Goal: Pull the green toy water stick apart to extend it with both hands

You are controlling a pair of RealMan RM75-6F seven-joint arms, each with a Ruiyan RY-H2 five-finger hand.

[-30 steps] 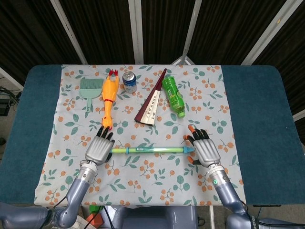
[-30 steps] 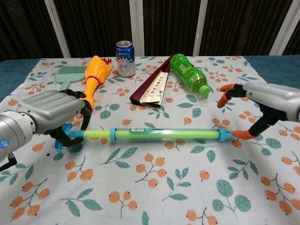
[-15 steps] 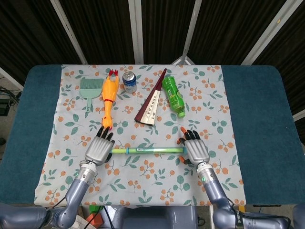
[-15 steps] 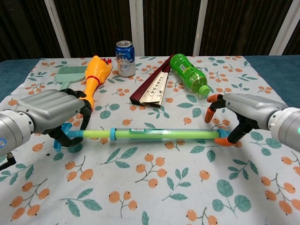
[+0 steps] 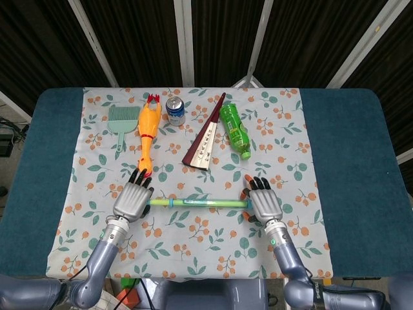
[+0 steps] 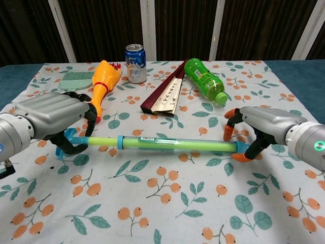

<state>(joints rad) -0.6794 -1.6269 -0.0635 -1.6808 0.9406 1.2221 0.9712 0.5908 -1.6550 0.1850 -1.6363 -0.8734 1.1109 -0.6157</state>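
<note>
The green water stick (image 6: 167,144) lies level, each blue-capped end held in curled fingers (image 6: 229,129).

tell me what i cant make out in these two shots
- Left end of the water stick: head view, covered by the left hand; the grip itself is unseen there.
- Right hand: chest view, fingers sit around the stick's end; firm contact is unclear, and its back hides this in the head view.
- Label on the can: too small to read.
- Both forearms: cut by frame edges.

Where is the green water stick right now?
In the head view, the water stick lies crosswise near the cloth's front, between the left robot hand and right robot hand, below the fan.
</note>
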